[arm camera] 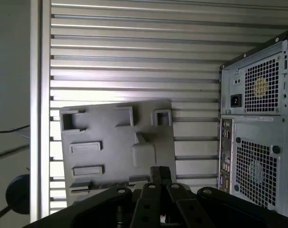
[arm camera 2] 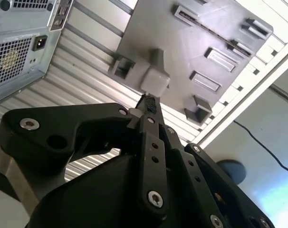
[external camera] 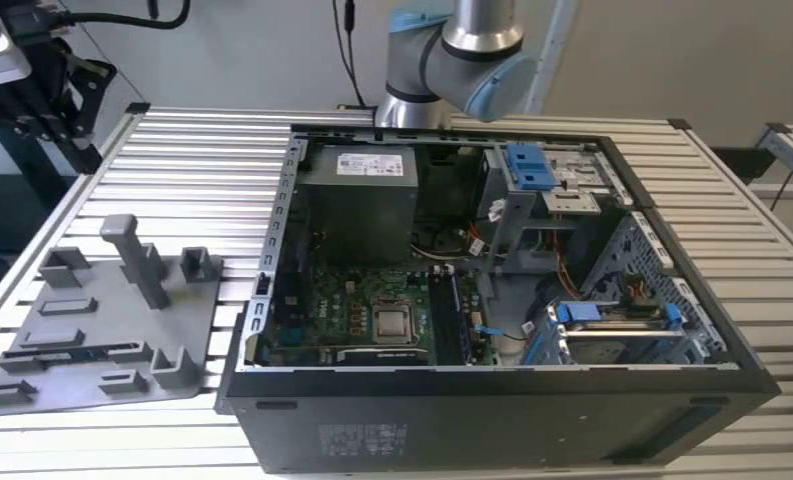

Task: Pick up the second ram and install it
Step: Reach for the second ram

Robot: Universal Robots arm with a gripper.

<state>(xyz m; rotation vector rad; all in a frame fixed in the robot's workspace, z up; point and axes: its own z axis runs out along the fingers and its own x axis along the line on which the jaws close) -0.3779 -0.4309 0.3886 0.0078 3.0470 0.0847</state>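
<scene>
Gripper (arm camera 2: 148,105): fingers (arm camera: 156,176) pressed together, holding nothing, above the grey fixture plate (external camera: 103,375).
Second ram (external camera: 83,352): thin dark strip in the plate's long slot, apart from the fingers.
In the way: tall peg (arm camera 2: 153,78) under the fingertips.
Around: open computer case (external camera: 503,420) beside the plate on the slatted bench (external camera: 196,170).

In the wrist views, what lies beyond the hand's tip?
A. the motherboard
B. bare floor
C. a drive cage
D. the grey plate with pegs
D: in both wrist views the hand aims at the grey plate, with the case off to one side.
</scene>
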